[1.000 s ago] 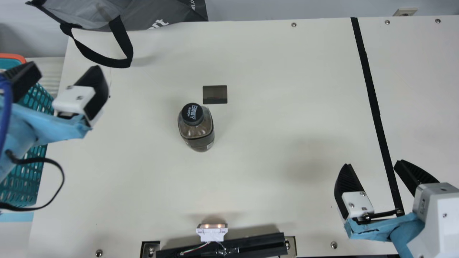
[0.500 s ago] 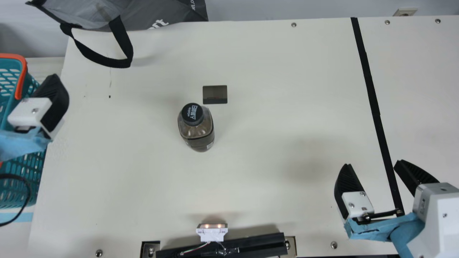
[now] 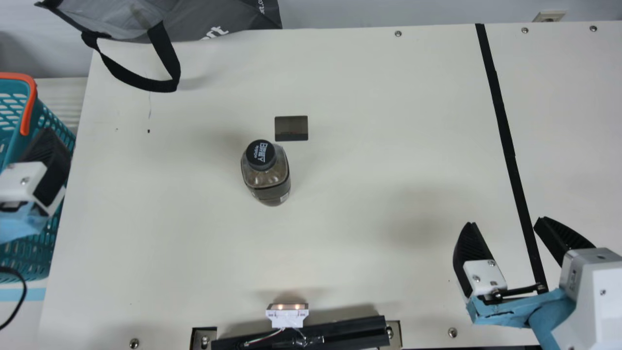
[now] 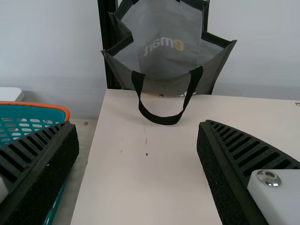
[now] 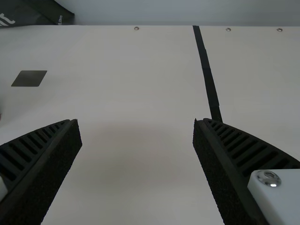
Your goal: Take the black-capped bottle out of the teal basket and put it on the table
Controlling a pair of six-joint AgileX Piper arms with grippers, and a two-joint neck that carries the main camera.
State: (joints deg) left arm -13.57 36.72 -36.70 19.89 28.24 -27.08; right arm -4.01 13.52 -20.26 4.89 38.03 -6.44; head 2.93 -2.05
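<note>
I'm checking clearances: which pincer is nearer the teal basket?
The left pincer: in the main view it overlaps the teal basket, while the right pincer is across the table, by the black strip.

Basket (image 3: 29, 250) standing just left of the left gripper (image 3: 47, 165), beside the table (image 3: 364, 97)! Ahead of that gripper, the bag (image 3: 218, 22) at the far edge, its handle (image 3: 166, 56) down on the tabletop. Off to its right, bottle (image 3: 267, 177) on the table, patch (image 3: 291, 127) just beyond. Across to the right gripper (image 3: 505, 221): bottle well left and farther forward, strip (image 3: 507, 131) running ahead to the far edge!
</note>
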